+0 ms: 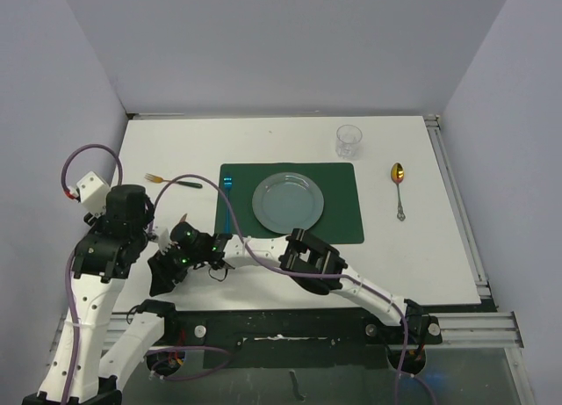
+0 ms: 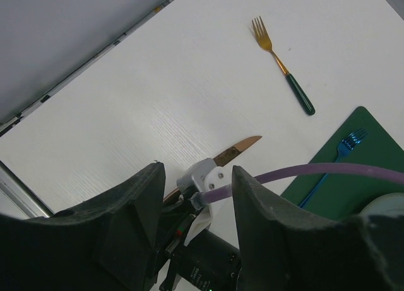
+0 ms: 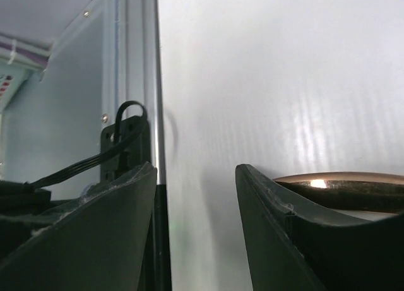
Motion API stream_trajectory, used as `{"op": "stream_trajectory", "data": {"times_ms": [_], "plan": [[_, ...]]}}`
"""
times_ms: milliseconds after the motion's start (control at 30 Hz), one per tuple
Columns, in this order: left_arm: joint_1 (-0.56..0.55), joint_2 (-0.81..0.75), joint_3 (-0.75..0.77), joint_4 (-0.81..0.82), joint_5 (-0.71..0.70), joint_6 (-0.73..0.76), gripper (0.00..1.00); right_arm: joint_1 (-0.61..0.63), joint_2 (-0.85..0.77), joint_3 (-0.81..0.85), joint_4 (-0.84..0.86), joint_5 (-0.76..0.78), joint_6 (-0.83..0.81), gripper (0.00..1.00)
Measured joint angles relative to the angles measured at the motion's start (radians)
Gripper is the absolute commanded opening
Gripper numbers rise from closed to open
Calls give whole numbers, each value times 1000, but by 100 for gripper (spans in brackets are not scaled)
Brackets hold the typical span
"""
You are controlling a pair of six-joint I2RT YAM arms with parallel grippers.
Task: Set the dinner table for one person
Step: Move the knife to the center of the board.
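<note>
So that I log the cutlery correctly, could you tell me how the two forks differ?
The gold fork has a dark green handle; the blue fork is blue throughout. The gold fork lies on the bare white table, the blue fork on the green placemat. Both lie flat.

Right arm reaches left; right tool [image 3: 196,172] and left tool [image 2: 197,172] gape.

A grey plate [image 1: 287,201] sits on the green placemat [image 1: 341,219], glass [image 1: 349,140] beyond.

Matte dinner table [image 1: 413,247], glossy metal spoon [image 1: 399,192]
</note>
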Motion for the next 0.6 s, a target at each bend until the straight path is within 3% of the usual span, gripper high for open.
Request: {"op": "stream_trajectory", "data": {"times_ms": [200,600], "plan": [[0,0,-1,1,-5,5,46,-2,0,34,-47,119,-65,55],[0,25,-39,34,-2,23,46,-55,0,64,-101,208,-119,56]]}}
